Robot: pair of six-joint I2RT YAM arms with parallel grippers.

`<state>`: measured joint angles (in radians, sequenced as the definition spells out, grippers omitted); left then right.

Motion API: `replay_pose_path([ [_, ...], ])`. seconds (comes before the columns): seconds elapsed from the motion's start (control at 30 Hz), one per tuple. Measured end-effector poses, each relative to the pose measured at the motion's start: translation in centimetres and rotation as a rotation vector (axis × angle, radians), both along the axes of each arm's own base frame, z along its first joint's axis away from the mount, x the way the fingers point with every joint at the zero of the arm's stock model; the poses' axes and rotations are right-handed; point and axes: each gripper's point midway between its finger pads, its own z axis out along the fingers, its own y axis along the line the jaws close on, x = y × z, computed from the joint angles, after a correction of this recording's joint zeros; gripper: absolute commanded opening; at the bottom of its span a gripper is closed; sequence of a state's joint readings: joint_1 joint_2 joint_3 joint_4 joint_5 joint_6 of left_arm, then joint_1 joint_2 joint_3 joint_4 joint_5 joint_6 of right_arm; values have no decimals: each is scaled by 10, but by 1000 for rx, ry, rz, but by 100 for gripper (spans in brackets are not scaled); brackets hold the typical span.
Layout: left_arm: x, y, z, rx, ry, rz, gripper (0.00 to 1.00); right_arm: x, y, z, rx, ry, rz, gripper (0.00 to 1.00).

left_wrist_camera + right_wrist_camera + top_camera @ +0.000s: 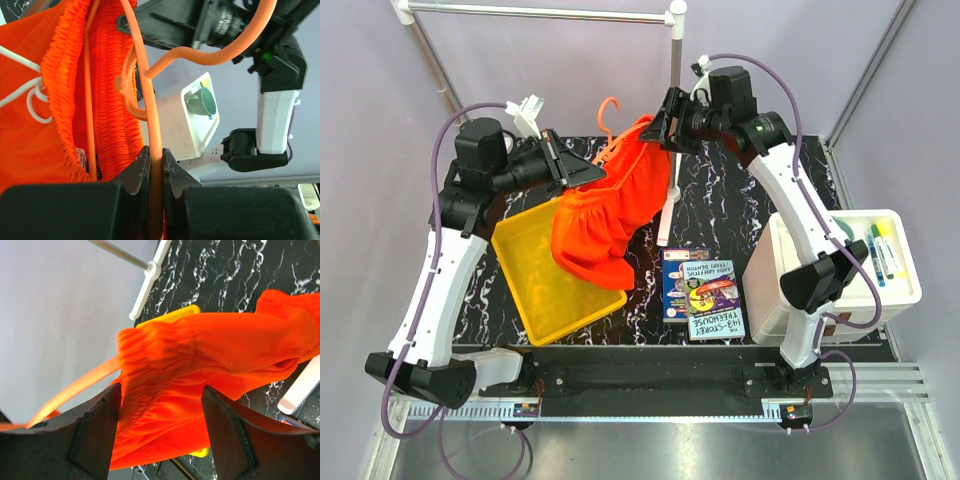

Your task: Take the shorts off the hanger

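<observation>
Your left gripper (156,161) is clamped tight on the hanger (149,100), holding it up over the table. The shorts (610,210) are hanging off it, bottom end drooping over the yellow tray (535,290). Your right gripper (160,392) has its jaws spread either side of the waistband.

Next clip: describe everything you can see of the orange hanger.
The hanger is thin, smooth orange plastic: a rod frame with a curved hook on top. The left gripper has its fingers shut on one bar, holding it above the table. The shorts hang on it, elastic waistband bunched around the frame and hiding much of it.
</observation>
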<state>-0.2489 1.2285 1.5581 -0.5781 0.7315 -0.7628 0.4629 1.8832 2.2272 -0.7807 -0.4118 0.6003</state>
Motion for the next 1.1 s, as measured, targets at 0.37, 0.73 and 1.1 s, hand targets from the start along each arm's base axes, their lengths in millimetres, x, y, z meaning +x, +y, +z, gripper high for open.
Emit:
replay_pose_path([
  [0.37, -15, -13, -1, -38, 30, -72, 0, -6, -10, -21, -25, 21, -82, 20],
  [0.73, -27, -29, 4, -53, -2, -148, 0, -4, -63, 0, -92, -19, -302, 0],
  [1.1, -35, -30, 4, -41, -41, -170, 0, 0, -101, -24, -128, 95, -346, 0],
])
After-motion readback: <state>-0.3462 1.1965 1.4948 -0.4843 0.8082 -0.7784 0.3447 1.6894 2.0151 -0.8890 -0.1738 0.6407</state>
